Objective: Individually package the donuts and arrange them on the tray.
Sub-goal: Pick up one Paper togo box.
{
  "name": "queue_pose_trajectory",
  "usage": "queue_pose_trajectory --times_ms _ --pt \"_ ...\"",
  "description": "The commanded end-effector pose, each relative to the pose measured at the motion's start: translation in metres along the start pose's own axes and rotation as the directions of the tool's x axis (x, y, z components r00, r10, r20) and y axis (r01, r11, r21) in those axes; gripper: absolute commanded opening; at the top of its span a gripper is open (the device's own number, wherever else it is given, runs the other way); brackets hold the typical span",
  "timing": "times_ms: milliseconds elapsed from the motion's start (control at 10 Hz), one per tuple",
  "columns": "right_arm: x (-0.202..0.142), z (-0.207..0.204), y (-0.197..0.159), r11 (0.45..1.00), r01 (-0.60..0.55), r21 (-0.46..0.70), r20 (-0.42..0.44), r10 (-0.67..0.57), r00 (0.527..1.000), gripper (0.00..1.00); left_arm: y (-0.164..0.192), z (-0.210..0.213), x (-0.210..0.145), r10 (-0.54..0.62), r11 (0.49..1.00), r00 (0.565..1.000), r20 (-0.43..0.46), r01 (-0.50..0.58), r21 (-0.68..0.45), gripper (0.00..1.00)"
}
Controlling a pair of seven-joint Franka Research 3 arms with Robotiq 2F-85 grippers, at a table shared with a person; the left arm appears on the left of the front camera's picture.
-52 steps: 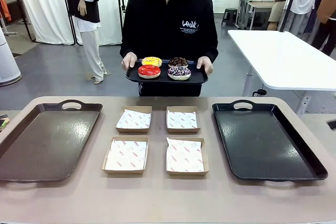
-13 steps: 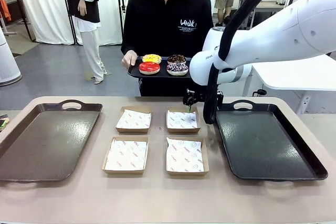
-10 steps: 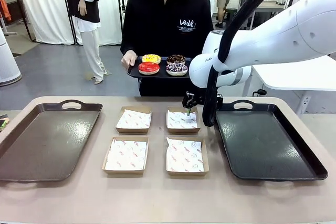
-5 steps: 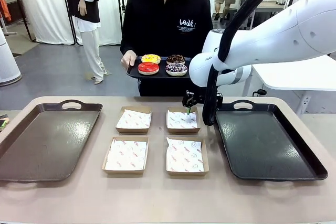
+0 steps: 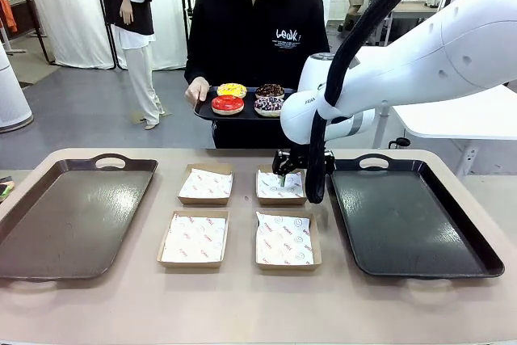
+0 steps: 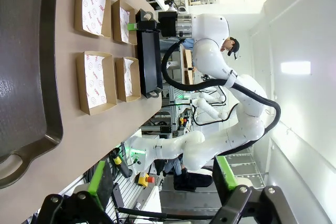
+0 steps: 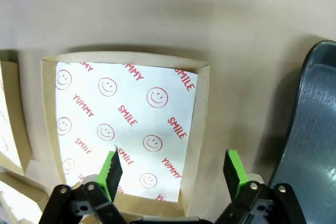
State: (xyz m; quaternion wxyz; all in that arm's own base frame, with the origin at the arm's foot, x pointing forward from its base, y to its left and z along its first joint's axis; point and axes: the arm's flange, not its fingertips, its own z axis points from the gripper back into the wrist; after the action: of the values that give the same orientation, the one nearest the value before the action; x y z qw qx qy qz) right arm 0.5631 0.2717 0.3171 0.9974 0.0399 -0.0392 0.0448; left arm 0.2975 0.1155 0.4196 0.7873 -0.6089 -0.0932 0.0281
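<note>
1. We find the right gripper (image 7: 172, 167) spread wide and empty over the far right box (image 7: 131, 114).
2. It now sits lower than a moment ago.
3. The donuts (image 5: 248, 98) rest on the person's tray (image 5: 200, 111).

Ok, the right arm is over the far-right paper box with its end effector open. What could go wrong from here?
1. The right end effector straddles the side wall of the paper box, one finger over the smiley-print liner; closing may pinch or drag the liner.
2. Its outer finger hangs in the gap beside the black tray and could knock the rim.
3. The donuts sit on the person's serving tray, so the box may get moved empty.
</note>
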Motion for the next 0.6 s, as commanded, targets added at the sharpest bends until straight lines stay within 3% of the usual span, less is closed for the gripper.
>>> queue_pose_trajectory --times_ms 0,400,500 --pt "0.0079 -0.0005 0.0010 0.998 0.037 -0.059 0.030 -0.035 0.999 1.00 -0.0006 0.0019 -0.0007 -0.009 1.000 1.000 0.003 0.009 -0.010 1.00" --pt "0.0089 -0.0021 0.0023 0.997 0.058 -0.047 0.036 -0.057 0.998 1.00 -0.0006 0.0019 -0.0007 -0.009 1.000 1.000 0.003 0.009 -0.010 1.00" --pt "0.0097 -0.0032 0.0017 0.997 0.062 -0.037 0.026 -0.061 0.998 0.41 -0.0006 0.0019 -0.0007 -0.009 1.000 1.000 0.003 0.009 -0.010 1.00"
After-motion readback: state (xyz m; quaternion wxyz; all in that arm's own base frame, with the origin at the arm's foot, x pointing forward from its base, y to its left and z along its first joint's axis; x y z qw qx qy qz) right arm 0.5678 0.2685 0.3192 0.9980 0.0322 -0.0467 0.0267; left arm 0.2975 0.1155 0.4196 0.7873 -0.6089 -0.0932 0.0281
